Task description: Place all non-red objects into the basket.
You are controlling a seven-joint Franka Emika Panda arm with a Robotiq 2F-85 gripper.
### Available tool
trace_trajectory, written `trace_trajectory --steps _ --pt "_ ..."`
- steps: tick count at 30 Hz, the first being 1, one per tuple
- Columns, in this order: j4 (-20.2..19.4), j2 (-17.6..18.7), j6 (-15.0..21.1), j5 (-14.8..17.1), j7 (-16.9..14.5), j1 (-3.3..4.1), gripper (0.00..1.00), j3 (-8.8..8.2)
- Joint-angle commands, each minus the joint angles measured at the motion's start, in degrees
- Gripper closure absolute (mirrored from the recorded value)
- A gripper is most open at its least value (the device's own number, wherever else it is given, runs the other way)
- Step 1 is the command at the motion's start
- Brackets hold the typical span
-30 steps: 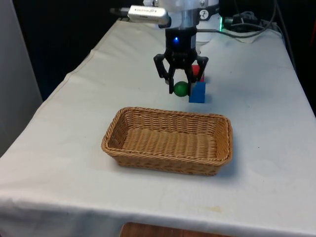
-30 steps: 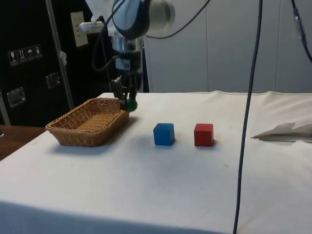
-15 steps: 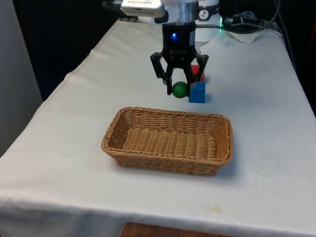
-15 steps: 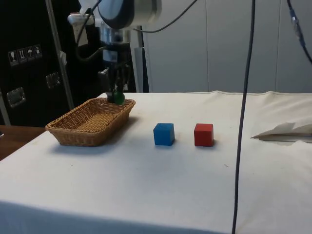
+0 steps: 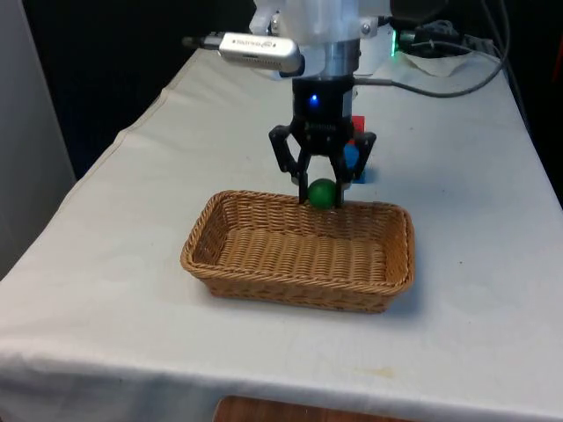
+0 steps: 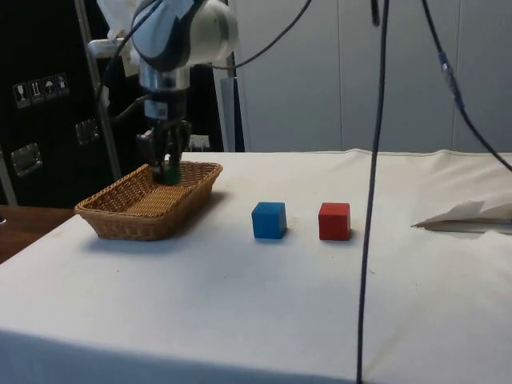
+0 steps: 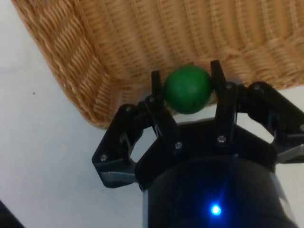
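Note:
My gripper [image 5: 322, 191] is shut on a green ball [image 5: 323, 193] and holds it just above the far rim of the wicker basket [image 5: 230, 269]. From the wrist the green ball [image 7: 188, 89] sits pinched between both fingers over the basket's wall [image 7: 95, 71]. In the side view the gripper [image 6: 166, 169] hangs over the basket [image 6: 136, 222] near its far end. A blue cube [image 6: 269, 219] and a red cube [image 6: 334, 221] rest on the cloth beyond the basket; in the front view the blue cube [image 5: 354, 158] and red cube [image 5: 357, 122] peek out behind the gripper.
A crumpled white sheet [image 6: 472, 214] lies on the cloth far from the basket. Cables [image 5: 449, 61] run across the table's far end. A wooden surface [image 5: 290, 411] shows below the table's near edge.
The gripper has carried the green ball from beside the blue cube towards the front camera, to a spot over the basket's far rim. Both cubes stayed put.

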Motion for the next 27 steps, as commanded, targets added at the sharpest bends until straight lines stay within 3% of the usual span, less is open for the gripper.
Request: trace_trajectory --steps 1,2,8,9,10,18,24,27 --pt "0.7 0.7 -0.1 0.1 0.1 -0.06 1.0 0.0" --pt "3.3 2.8 -0.7 0.8 0.1 -0.57 1.0 0.57" --pt "6.6 7.2 0.2 2.5 -0.1 -0.46 1.0 0.63" --pt "6.5 7.0 0.0 2.1 0.2 -0.06 1.0 0.11" --pt "7.0 7.7 0.3 2.6 -0.1 -0.4 1.0 0.57" --pt "8.0 10.1 1.4 2.6 0.6 0.06 1.0 0.63" --pt "8.5 10.2 1.1 2.6 0.7 -0.11 1.0 0.46" --pt "8.4 10.1 1.3 2.6 0.7 0.0 0.75 0.4"
